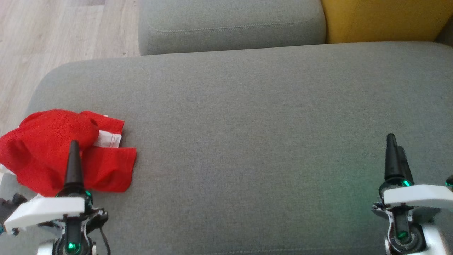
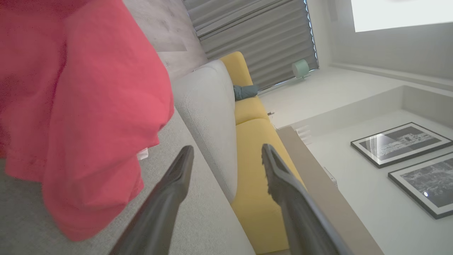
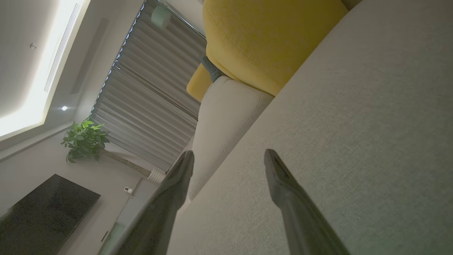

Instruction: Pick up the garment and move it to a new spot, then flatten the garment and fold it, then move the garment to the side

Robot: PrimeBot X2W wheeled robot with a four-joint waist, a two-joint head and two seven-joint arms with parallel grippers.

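A crumpled red garment point(image 1: 53, 148) with a white trim strip lies at the left end of the grey couch seat point(image 1: 247, 141). My left gripper point(image 1: 73, 147) hovers over its near part, open, with nothing between the fingers. In the left wrist view the red garment point(image 2: 81, 113) hangs large at the left, just beside the open left gripper point(image 2: 226, 156). My right gripper point(image 1: 394, 141) stands far to the right over bare seat, well away from the cloth. The right wrist view has the right gripper point(image 3: 228, 159) open above the grey cushion.
A grey back cushion point(image 1: 230, 24) and a yellow cushion point(image 1: 385, 19) line the far edge of the seat. Wooden floor point(image 1: 53, 32) lies beyond the seat's left end. The garment sits close to that left edge.
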